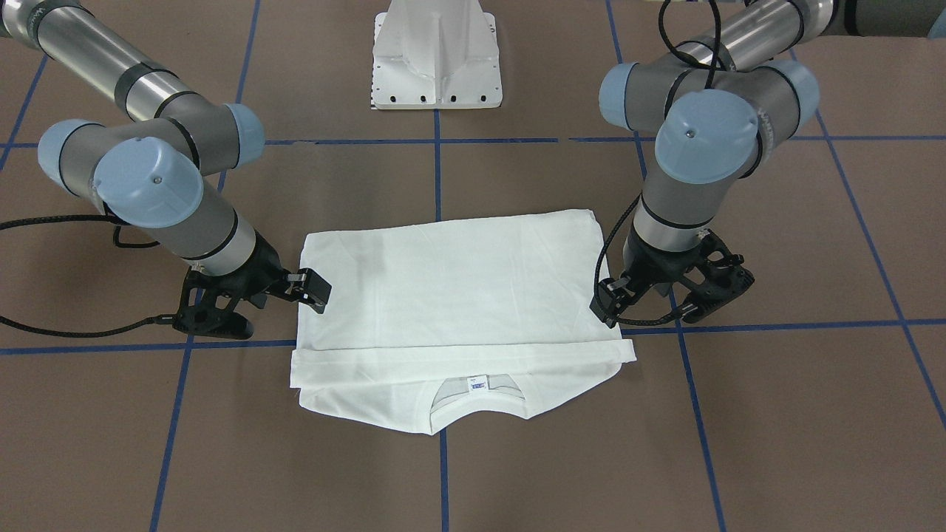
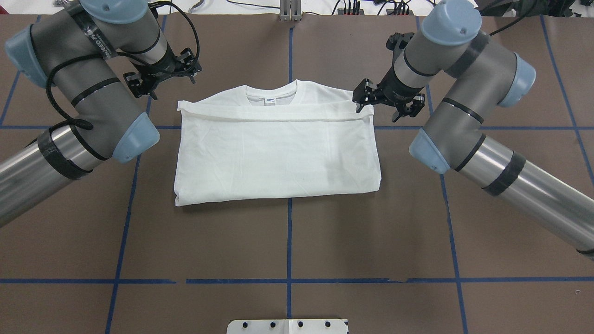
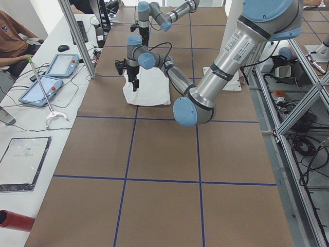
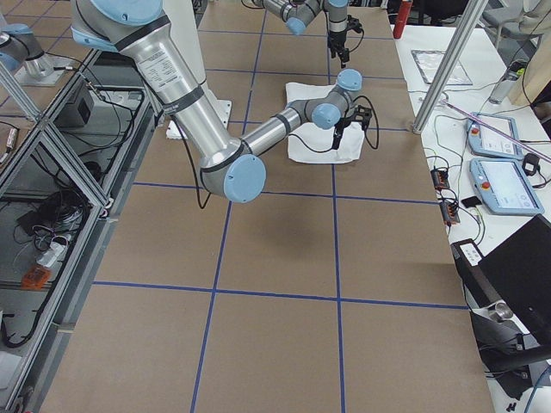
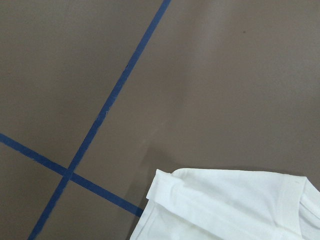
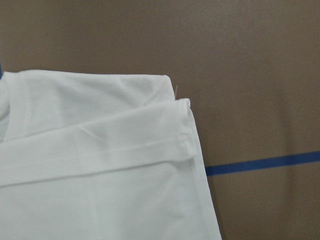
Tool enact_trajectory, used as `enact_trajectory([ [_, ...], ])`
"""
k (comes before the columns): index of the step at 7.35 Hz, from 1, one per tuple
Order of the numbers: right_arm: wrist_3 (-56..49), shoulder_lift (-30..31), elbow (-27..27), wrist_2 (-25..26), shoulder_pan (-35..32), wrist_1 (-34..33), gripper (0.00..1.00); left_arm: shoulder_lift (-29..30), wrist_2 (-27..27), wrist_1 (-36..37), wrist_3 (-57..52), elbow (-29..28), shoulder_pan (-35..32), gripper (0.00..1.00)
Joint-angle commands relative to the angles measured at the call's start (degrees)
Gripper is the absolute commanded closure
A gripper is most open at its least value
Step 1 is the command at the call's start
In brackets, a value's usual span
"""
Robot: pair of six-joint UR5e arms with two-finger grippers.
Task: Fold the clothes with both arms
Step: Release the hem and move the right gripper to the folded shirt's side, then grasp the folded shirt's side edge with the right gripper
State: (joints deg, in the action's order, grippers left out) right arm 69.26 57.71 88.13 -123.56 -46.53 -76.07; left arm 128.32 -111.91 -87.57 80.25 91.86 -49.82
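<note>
The clothes are one white T-shirt (image 2: 278, 153), folded into a flat rectangle on the brown table, with its ribbed collar (image 2: 271, 93) and small neck label (image 1: 477, 383) on the side away from the robot. My left gripper (image 2: 162, 74) hangs open just outside the shirt's far left corner, off the cloth. The left wrist view shows that corner (image 5: 225, 205) low in frame. My right gripper (image 2: 387, 99) is open at the far right corner, one finger (image 1: 314, 288) over the shirt's edge (image 6: 185, 130). Neither gripper holds any cloth.
The white pedestal base (image 1: 436, 66) stands on the robot's side of the shirt. Blue tape lines (image 2: 289, 241) divide the table into squares. In the left side view, a side bench carries tablets (image 3: 41, 90), with a seated person (image 3: 13, 36) beyond it.
</note>
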Motion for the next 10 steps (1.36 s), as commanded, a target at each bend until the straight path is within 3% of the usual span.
enact_trajectory([
  [1,3.2,4.7,5.3,5.8,6.3,-2.1,0.00,0.0,0.1,2.0,1.5,2.4,0.1,0.01],
  [4,3.3,7.0,7.9,9.1,10.1,-4.6,0.01,0.3,0.3,2.1,3.1,2.7,0.2,0.01],
  [6,3.3,7.1,8.8,9.4,11.5,-5.0,0.18,0.2,0.3,2.1,3.1,2.7,0.2,0.01],
  [10,3.3,7.2,8.5,9.0,13.1,-5.0,0.23,0.3,0.3,2.1,3.2,3.2,0.2,0.01],
])
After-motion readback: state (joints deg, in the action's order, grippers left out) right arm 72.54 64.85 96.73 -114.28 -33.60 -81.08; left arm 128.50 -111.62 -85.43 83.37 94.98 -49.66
